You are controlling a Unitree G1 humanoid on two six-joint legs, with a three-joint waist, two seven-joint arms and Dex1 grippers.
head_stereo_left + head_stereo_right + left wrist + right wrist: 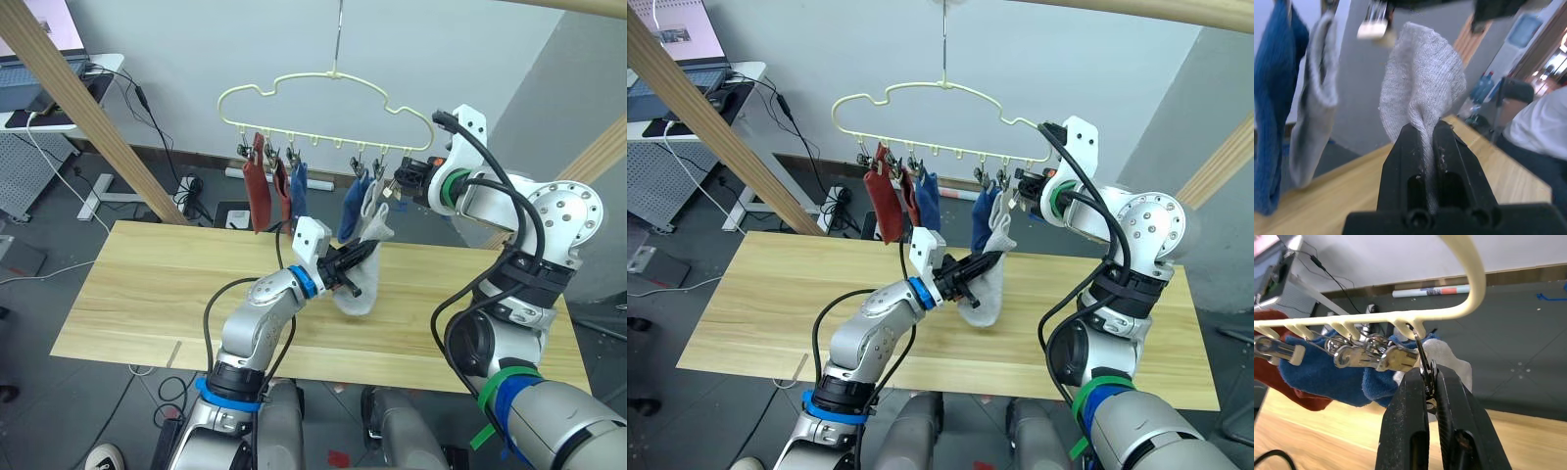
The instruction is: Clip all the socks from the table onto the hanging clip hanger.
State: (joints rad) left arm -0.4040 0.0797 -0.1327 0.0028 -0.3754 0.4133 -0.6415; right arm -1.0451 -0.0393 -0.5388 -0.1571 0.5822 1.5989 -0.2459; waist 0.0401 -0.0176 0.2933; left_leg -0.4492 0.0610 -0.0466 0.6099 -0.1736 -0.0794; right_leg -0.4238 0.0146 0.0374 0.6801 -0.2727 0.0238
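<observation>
Table (147, 294) bare; wooden frame (88, 117) behind, seemingly.

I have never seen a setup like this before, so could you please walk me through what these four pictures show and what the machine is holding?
This is a humanoid robot with two arms, each ending in a two-fingered black gripper. The two wide pictures come from cameras on its head, looking down over a wooden table. The other two come from cameras on its wrists. Above the table hangs a pale-yellow clip hanger already carrying two rust red socks, two blue socks and one grey sock. The left gripper is shut on the last grey sock, lifting it toward the hanger. The right gripper is pinching an end clip, apparently to open it for that sock.
</observation>
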